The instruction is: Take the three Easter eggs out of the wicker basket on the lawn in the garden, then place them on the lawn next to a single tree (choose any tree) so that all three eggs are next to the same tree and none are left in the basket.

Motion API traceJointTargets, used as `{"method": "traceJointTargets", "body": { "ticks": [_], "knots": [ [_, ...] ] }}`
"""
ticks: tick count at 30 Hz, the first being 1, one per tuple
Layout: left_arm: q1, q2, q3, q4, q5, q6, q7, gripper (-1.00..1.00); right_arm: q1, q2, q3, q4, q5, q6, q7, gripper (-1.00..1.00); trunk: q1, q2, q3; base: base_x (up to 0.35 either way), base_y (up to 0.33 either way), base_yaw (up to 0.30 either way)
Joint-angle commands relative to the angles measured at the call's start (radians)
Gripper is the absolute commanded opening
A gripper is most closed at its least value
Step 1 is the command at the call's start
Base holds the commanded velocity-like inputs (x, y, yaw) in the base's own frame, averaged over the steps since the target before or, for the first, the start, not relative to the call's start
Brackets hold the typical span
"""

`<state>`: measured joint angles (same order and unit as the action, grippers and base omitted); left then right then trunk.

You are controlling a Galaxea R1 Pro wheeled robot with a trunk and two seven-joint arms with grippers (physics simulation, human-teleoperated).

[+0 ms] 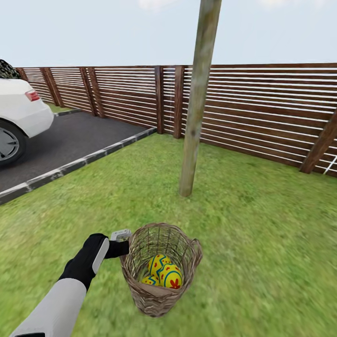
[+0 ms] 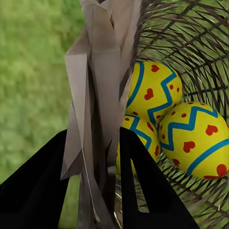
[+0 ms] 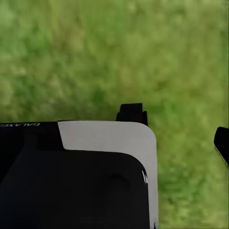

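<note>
1. The wide mottled green lawn (image 1: 262,234) carries a tall, leaning, pale grey-brown bare tree trunk (image 1: 196,103) in front of a brown slatted wooden fence (image 1: 262,107).
2. The small round brown wicker basket (image 1: 140,290) hangs tilted above the grass, near the trunk's foot.
3. Three yellow eggs with blue zigzags and red hearts (image 1: 164,274) lie inside, touching.
4. The left gripper (image 2: 95,157) pinches the basket's rim, fingers narrowly apart.
5. The right gripper (image 3: 179,126) seems spread, holding nothing.
</note>
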<state>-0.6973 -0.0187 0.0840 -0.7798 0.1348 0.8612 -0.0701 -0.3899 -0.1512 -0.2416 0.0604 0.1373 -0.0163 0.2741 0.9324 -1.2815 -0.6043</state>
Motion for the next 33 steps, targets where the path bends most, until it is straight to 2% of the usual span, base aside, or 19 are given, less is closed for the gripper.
{"method": "traceJointTargets", "body": {
  "ticks": [1,33],
  "knots": [
    [-0.001,-0.001,0.005,-0.001,0.012,0.005,-0.002,-1.00,-0.001,-0.001,-0.009,0.002,0.010,-0.002,0.002,1.00,0.001,0.000,-0.001,0.341,0.000,0.000],
    [-0.001,0.003,0.008,-0.001,0.014,0.005,-0.002,-1.00,-0.001,-0.005,-0.008,0.001,0.013,0.004,0.010,1.00,0.001,0.000,-0.001,0.341,0.000,0.000]
  ]
}}
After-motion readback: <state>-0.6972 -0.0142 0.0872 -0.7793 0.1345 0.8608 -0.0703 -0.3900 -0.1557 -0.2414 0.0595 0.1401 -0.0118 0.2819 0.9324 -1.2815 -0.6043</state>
